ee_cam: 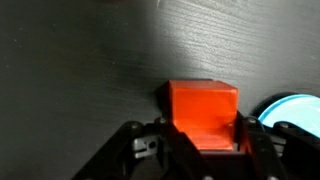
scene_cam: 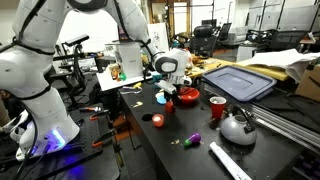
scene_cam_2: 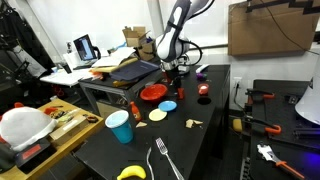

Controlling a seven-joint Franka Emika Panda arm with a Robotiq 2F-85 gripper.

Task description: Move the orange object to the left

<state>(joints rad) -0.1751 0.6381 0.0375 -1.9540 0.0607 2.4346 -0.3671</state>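
Wrist view, claw and load. My claw [ee_cam: 203, 150] enters from the 6 o'clock edge, and its jaws stand clamped on the orange object [ee_cam: 203, 108]. One finger bears on the block's 9 o'clock face and the other finger [ee_cam: 262, 142] on its 3 o'clock face. The block sits squarely between them, its upper face level and its far edge pointing to 12 o'clock.

Contact with the support. The block appears to rest on the dark table [ee_cam: 90, 60]. I cannot tell from this view whether it has left the surface.

Neighbours. A pale blue disc [ee_cam: 296, 106] lies just beside the block at 3 o'clock, apart from it. The table toward 9 o'clock shows bare.

Exterior views. In both exterior views the claw [scene_cam: 172, 88] [scene_cam_2: 173, 72] hangs low over the table. In an exterior view it is near a red bowl [scene_cam: 187, 96], with a red cup [scene_cam: 217, 107] farther off. The block itself shows there as a small orange piece just under the claw.

Progress, as I judge it. Approach and grasp are done. The release is left.
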